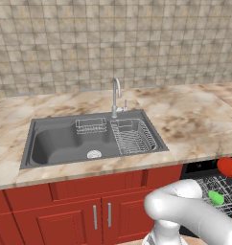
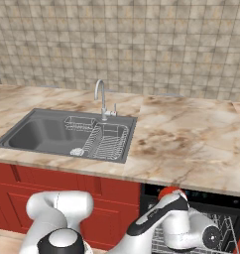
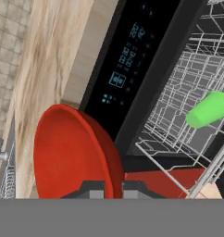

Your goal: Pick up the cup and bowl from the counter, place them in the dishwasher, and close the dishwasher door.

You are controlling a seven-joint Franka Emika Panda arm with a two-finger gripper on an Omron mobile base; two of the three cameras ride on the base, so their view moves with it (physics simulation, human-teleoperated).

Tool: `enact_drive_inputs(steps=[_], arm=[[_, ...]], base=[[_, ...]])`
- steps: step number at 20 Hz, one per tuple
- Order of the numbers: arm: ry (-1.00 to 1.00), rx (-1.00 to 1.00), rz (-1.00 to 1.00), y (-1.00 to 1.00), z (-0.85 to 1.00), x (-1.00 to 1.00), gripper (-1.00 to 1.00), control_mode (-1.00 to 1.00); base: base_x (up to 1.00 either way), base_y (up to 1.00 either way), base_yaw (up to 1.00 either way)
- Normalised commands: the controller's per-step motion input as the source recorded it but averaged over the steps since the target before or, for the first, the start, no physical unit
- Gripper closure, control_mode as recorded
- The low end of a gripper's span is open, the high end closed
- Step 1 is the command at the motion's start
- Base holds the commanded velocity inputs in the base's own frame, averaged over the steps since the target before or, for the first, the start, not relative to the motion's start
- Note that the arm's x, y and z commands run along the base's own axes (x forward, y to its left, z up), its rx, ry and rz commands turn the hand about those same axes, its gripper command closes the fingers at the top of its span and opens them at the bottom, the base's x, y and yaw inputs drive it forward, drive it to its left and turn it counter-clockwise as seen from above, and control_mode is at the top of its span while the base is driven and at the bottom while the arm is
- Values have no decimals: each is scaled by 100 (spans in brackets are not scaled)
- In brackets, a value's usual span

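I had the claw (image 3: 107, 189) clenched on the red bowl's (image 3: 70, 155) rim, held just above the open dishwasher (image 3: 178, 115). The green cup (image 3: 208, 109) already lay on its wire rack (image 3: 169, 106). Next I judged I should lower and release.

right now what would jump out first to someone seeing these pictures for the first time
The glossy red bowl stands out most: in the hand view it is held at the gripper, tilted on edge in front of the dishwasher control strip. Next is the bright green cup, lying on its side in the white wire rack. Behind them, the grey sink is sunk into the marble counter.
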Motion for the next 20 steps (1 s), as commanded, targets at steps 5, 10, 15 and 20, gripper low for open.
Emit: enact_drive_inputs(steps=[5, 10, 15, 20], arm=[[0, 0, -1, -17, -21, -14, 100, -100], [0, 0, -2, -19, -30, -2, 100, -100], [0, 0, -3, -21, -38, 0, 100, -100], [0, 0, -2, -24, -34, 0, 100, -100]], base=[[0, 0, 0], [0, 0, 0], [0, 0, 0], [0, 0, 0]])
